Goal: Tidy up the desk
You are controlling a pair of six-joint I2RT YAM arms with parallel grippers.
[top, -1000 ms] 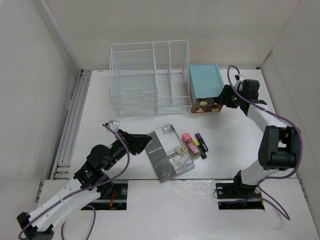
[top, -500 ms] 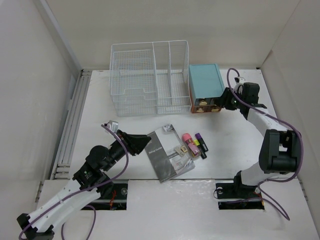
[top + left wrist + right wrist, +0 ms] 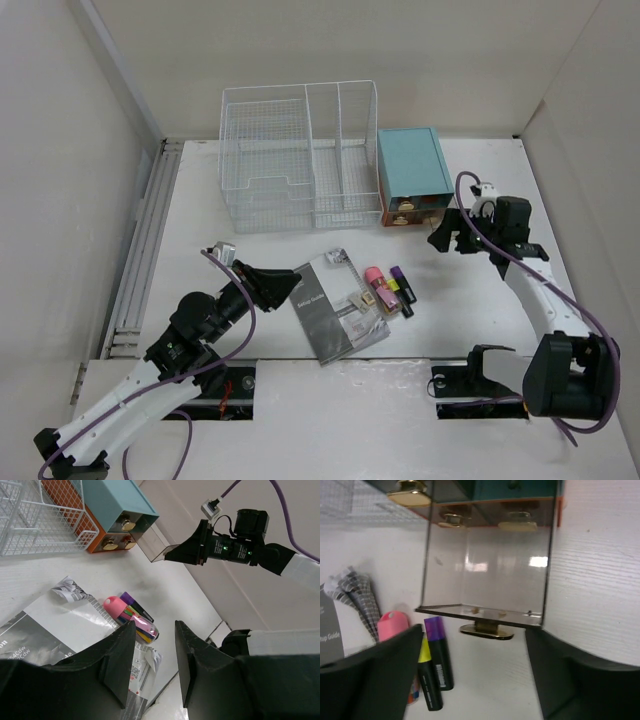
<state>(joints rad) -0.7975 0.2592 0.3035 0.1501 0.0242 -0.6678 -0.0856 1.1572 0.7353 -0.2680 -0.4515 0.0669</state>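
1. Your bench (image 3: 200, 215) is the wide white top under everything. It runs from side wall to side wall. The two cutouts (image 3: 232, 386) lie along its near edge, where the arm bases sit.
2. At the far edge, left of centre, a white wire rack (image 3: 300, 160) stands upright.
3. Just beside the rack's right side is a teal box (image 3: 410, 163). Its orange front faces the near edge.
4. At the right end of that front, a clear drawer (image 3: 485, 575) stands drawn out toward the near edge. Its gold knob (image 3: 486, 630) is on the leading face.
5. Your right tool (image 3: 443, 230) sits at the drawer's front, toward the bench's right edge. Its fingers are spread wide and released. In the wrist view the knob lies between them and touches neither.
6. In the middle of the bench, toward the near edge, a grey booklet (image 3: 335, 315) lies flat and askew. "Setup Guide" is legible on the cover.
7. Markers (image 3: 388, 288) lie against the booklet's right side, with pink, yellow and purple caps visible.
8. Your left tool (image 3: 293, 281) hangs at the booklet's left corner. Its fingers are partly apart with nothing between them, so it is released. It does not touch the cover.
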